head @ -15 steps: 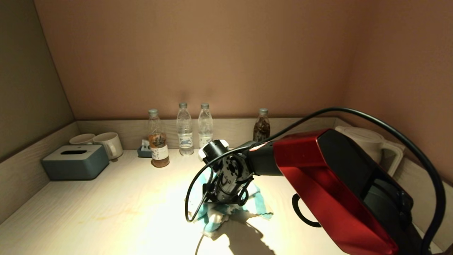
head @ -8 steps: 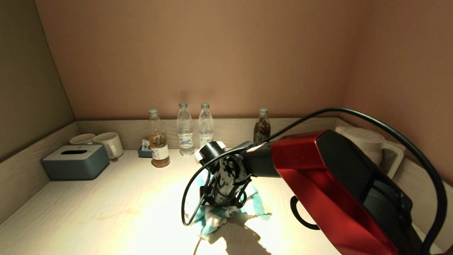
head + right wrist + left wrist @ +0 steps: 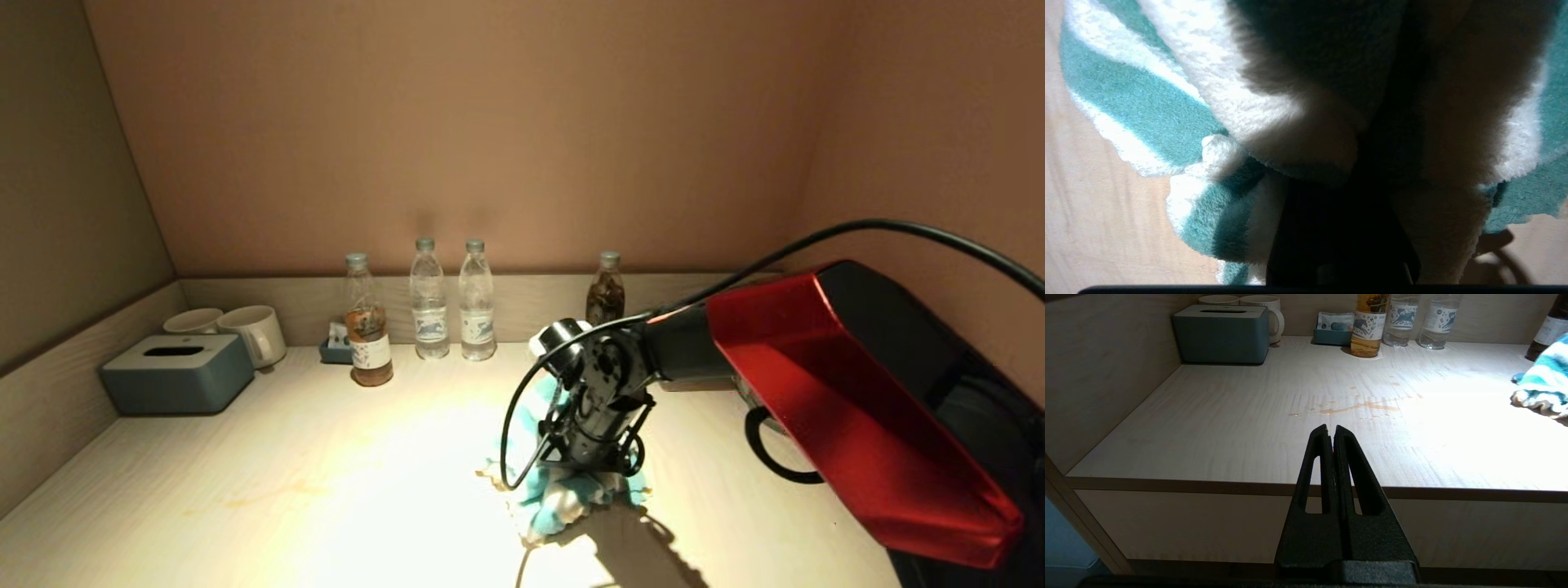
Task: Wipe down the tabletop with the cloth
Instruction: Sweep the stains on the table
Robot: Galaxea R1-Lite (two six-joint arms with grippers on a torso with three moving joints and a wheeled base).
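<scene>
The teal-and-white striped cloth [image 3: 555,500] lies bunched on the pale beige tabletop [image 3: 286,457], right of centre. My right gripper [image 3: 592,467] points down into it, shut on the cloth and pressing it to the surface. In the right wrist view the cloth [image 3: 1139,98] folds over the dark fingers [image 3: 1343,228] and hides their tips. An orange-brown spill streak [image 3: 1355,408] marks the tabletop [image 3: 1229,428] left of the cloth [image 3: 1543,384]. My left gripper [image 3: 1331,430] is shut and empty, parked low before the counter's front edge, out of the head view.
A grey-blue tissue box [image 3: 175,376] and two mugs [image 3: 253,331] stand at the back left. Several bottles [image 3: 429,302] and a small blue tray [image 3: 333,351] line the back rim. The red right arm [image 3: 816,392] and its cable cover the right side.
My right gripper has dragged the cloth to the right across the tabletop, and the cloth is more bunched. The left arm has not moved.
</scene>
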